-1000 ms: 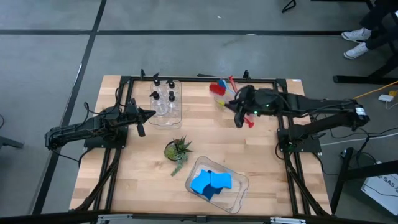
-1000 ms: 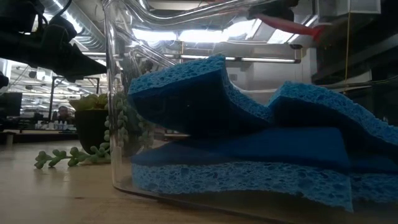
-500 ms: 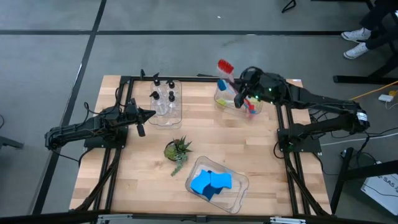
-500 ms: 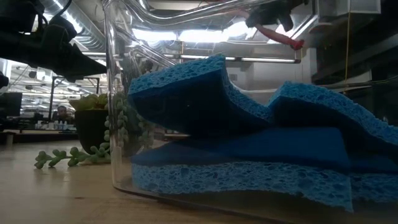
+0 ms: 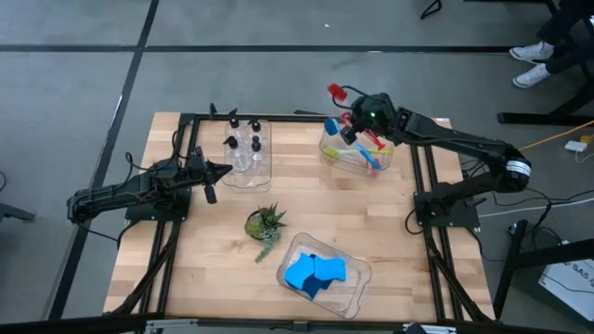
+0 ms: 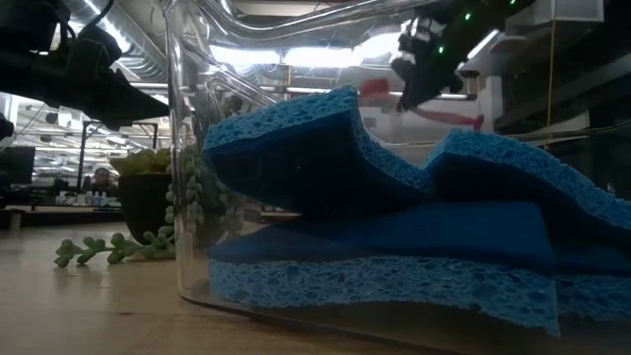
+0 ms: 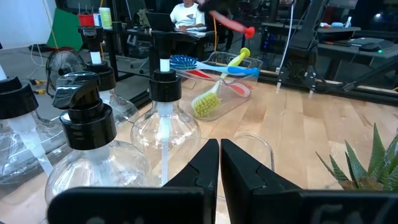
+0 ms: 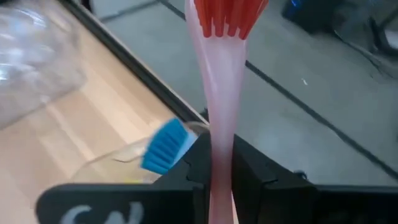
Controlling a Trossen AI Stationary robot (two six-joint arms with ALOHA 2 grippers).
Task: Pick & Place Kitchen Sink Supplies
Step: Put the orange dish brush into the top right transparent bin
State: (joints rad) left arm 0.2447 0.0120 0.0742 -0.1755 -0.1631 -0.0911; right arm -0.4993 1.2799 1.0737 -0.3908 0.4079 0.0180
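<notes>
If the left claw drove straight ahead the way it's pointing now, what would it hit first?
Probably the clear pump bottle just ahead of the shut left claw, slightly off its line; depth is hard to judge.

A wooden table (image 5: 390, 213) carries three clear bins (image 5: 327, 286) around a small potted plant (image 5: 266, 224) near its middle.

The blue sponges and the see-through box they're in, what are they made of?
The blue sponges look like soft foam: the cut edges show tiny holes and a rough, matte surface, and they bend in waves. The clear bin around them looks like hard, shiny plastic: you can see straight through its wall, and ceiling lights glint on it. It could be glass, but plastic seems likelier.
</notes>
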